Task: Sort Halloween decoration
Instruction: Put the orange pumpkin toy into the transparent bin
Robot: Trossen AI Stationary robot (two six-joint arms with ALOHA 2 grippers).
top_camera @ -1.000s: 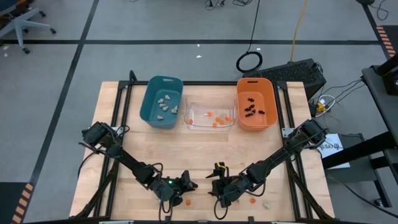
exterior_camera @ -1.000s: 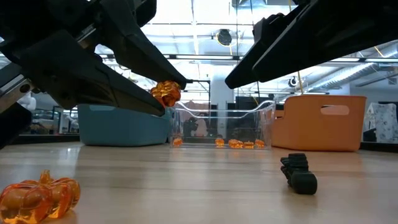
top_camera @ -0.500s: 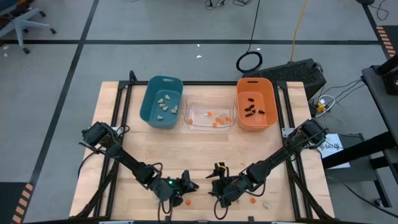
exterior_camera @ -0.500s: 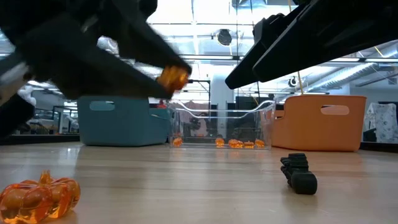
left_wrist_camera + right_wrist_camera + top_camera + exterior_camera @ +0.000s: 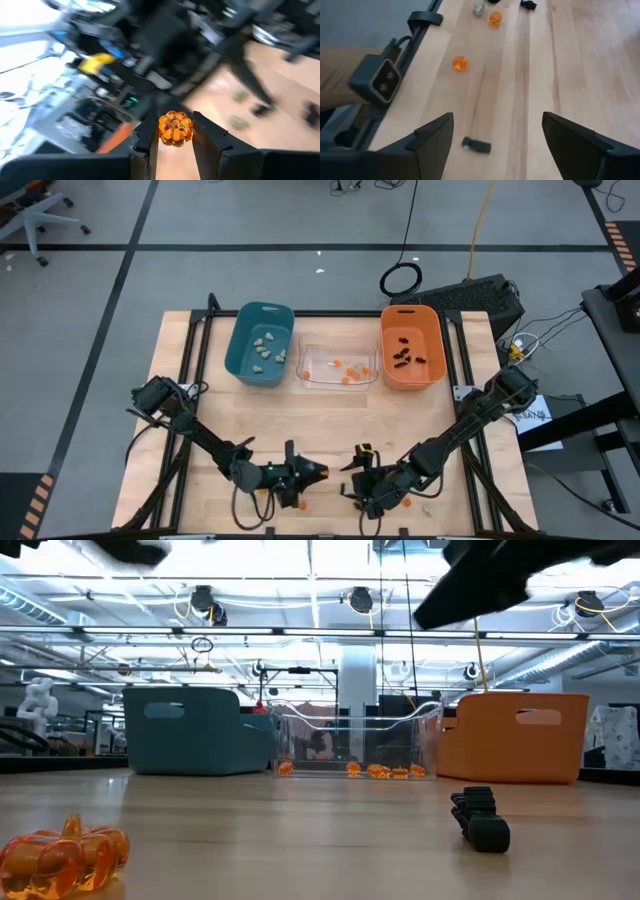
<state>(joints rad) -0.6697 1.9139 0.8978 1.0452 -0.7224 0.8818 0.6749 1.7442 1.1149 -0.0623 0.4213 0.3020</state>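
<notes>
Nearest the table's front edge, a few trinkets are unsorted: an orange pumpkin (image 5: 62,858) lies on the table (image 5: 330,430), and a black spidery piece (image 5: 481,819) sits a little farther in. The right gripper (image 5: 497,137) hangs over this strip with its fingers spread wide and nothing between them — below it lie another black piece (image 5: 476,145) and two more small orange ones (image 5: 460,63).

Just beside it, the left gripper (image 5: 175,132) pinches a small orange pumpkin (image 5: 175,129) squarely between its fingers (image 5: 146,137), lifted off the table.

At the far side stand three bins in a row: the teal bin (image 5: 259,343) with pale lumps, the clear bin (image 5: 338,366) with orange ones, the orange bin (image 5: 411,346) with black ones.

The held pumpkin likely belongs in the clear bin. To do this well, keep the pinch firm through the carry, travel high enough to pass the bin's near wall, and let go only once above its middle — the neighbouring bins touch or nearly touch it.
</notes>
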